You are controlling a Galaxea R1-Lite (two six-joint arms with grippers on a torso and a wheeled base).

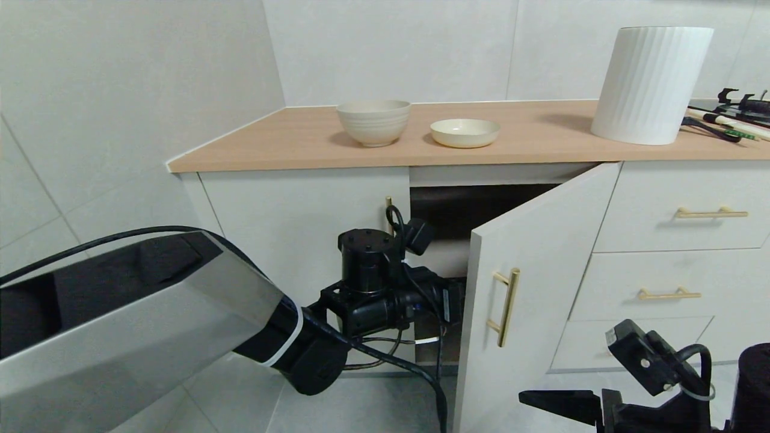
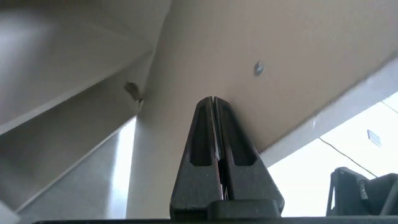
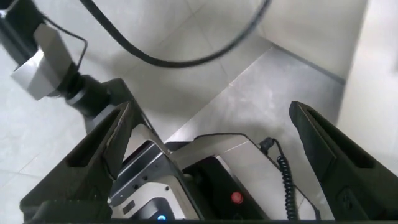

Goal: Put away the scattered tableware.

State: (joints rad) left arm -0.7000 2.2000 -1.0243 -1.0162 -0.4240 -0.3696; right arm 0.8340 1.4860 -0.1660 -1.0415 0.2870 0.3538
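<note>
Ribbed bowl [image 1: 373, 122] and shallow dish [image 1: 464, 132] sit side by side, apart, on the worktop [image 1: 289, 144] above the open cabinet door [image 1: 535, 252]; a white ribbed container [image 1: 652, 84] stands well to their right. Left gripper [image 2: 212, 102] is in the cabinet opening, fingers pressed together, holding nothing. Right gripper [image 3: 208, 118] is low over the floor by the door, fingers spread wide, empty.

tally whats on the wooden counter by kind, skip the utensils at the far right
deep ribbed bowl: 1
shallow dish: 1
white ribbed canister: 1
total: 3
</note>
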